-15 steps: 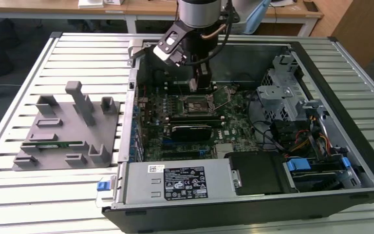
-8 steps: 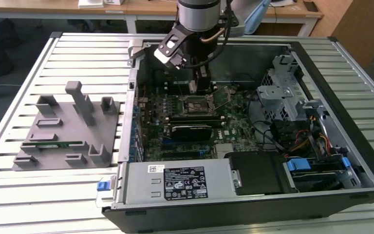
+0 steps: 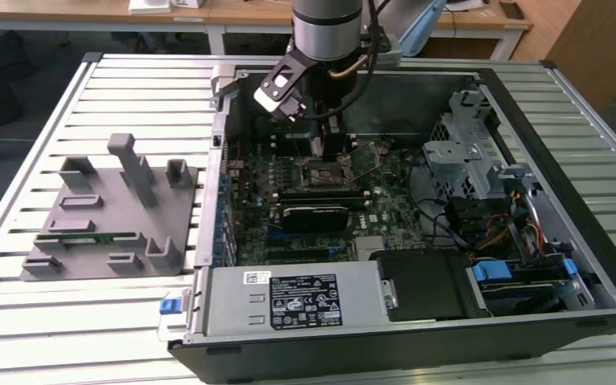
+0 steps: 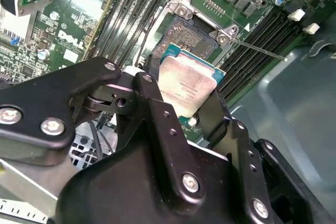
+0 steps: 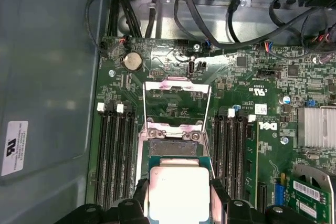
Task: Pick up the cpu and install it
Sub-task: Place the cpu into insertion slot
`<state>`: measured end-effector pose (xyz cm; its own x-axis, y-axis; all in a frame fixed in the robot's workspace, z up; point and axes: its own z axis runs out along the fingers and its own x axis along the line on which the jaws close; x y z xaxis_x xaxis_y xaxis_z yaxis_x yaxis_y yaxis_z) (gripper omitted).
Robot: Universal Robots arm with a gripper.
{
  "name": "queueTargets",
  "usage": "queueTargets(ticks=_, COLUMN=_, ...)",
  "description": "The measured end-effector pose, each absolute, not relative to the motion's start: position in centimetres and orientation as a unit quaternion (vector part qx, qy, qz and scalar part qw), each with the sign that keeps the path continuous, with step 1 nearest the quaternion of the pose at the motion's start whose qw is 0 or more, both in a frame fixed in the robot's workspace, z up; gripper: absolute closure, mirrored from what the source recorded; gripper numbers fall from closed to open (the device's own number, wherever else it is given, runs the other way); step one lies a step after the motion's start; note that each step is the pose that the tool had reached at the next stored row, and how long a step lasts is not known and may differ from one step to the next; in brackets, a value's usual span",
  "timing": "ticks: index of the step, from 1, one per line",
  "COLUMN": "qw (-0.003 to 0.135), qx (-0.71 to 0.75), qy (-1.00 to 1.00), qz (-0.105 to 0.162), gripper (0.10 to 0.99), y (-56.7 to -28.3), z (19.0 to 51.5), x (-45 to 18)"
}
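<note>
While its two fingers (image 4: pixel 155 103) press in from opposite sides, the gripper (image 4: pixel 184 103) is clamped on the one cpu (image 4: pixel 186 85), silvery top facing up and thin rim showing at the edges; in the first wrist view the gripper (image 5: pixel 178 203) holds the cpu (image 5: pixel 178 192) above the board, over the near edge of the one open socket (image 5: pixel 174 148) and not seated in it; beyond the socket, its one hinged frame (image 5: pixel 177 83) stands raised; two banks of memory slots flank the socket, one (image 5: pixel 115 156) on each side (image 5: pixel 233 150); the motherboard (image 5: pixel 247 77) also carries one coin cell (image 5: pixel 132 61) and one finned silver heatsink (image 5: pixel 317 127). In the exterior view the gripper (image 3: pixel 322 132) reaches down into the one open computer case (image 3: pixel 394 353), which lies on a slatted table (image 3: pixel 73 321); on the exterior view's left, just beside the case, sits one grey fixture plate (image 3: pixel 83 265) with one green memory stick (image 3: pixel 99 237) lying in it.
</note>
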<state>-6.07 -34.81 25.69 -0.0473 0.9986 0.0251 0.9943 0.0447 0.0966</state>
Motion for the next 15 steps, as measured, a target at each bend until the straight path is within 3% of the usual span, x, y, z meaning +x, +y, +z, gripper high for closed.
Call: queueTargets(ticks=15, qw=0.024, qx=0.690, qy=0.722, qz=0.044, gripper=0.545, y=-34.80, z=24.83, x=-6.07)
